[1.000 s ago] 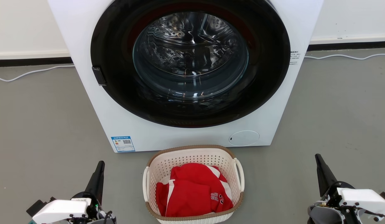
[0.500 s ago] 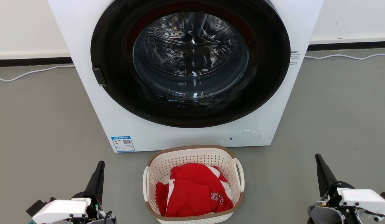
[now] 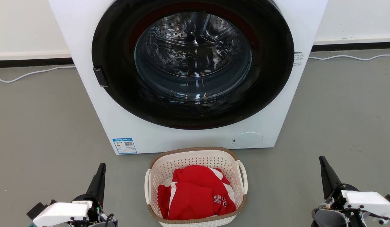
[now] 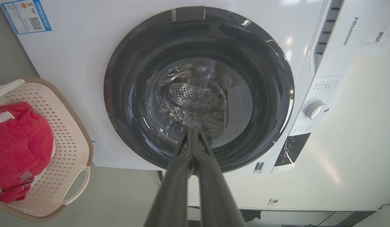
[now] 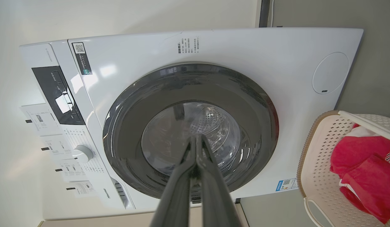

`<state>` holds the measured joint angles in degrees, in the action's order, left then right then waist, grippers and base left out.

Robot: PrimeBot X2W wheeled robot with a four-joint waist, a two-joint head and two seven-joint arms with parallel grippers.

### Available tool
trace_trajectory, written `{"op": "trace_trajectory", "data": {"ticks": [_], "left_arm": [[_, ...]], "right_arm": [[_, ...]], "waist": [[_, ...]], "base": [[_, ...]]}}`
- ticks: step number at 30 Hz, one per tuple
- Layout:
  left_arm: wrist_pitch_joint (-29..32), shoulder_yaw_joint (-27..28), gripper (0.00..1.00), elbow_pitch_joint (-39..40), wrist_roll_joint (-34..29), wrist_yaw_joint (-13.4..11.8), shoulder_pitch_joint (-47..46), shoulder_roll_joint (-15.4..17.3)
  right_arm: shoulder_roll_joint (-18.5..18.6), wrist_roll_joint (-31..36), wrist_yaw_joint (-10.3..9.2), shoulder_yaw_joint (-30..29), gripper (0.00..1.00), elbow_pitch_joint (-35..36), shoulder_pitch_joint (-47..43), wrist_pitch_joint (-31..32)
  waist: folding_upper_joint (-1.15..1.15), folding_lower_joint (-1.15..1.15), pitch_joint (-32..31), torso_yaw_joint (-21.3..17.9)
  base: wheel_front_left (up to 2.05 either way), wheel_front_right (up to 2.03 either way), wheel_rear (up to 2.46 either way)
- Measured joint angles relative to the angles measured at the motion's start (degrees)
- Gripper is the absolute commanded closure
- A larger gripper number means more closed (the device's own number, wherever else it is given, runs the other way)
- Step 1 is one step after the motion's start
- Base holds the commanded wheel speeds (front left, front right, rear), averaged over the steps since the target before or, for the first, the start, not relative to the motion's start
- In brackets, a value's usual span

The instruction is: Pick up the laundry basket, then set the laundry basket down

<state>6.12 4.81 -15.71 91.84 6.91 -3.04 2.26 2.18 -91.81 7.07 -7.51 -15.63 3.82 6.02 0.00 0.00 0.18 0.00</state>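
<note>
Left hand [image 3: 102,165], right hand [image 3: 321,158] flank laundry basket [image 3: 188,161], apart.

- The top of the washing machine [image 3: 125,126] is cut off by the upper edge of the head view.
- The near wall of the laundry basket [image 3: 192,148] is clipped by the lower edge there. It is cut by the left edge in the left wrist view, and by the right and lower edges in the right wrist view.
- The basket's floor is hidden under a red garment [image 3: 195,195], whose white lettering is partly folded away.
- The print on the blue label [image 3: 124,145] and the small text block [image 3: 298,58] is too small to be read.
- The bodies behind the left gripper [image 3: 102,164] and the right gripper [image 3: 321,157] are cut off by the lower edge.
- A white cable [image 3: 24,74] is lost behind the machine.
</note>
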Motion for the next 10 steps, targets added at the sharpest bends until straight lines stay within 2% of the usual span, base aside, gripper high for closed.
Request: {"op": "trace_trajectory", "data": {"ticks": [10], "left_arm": [[0.0, 0.0, 1.00, 0.0, 0.0, 0.0, 0.0, 0.0]], "right_arm": [[0.0, 0.0, 0.00, 0.0, 1.00, 0.0, 0.0, 0.0]], "waist": [[0.00, 0.00, 0.0, 0.0]], "base": [[0.00, 0.00, 0.00]]}}
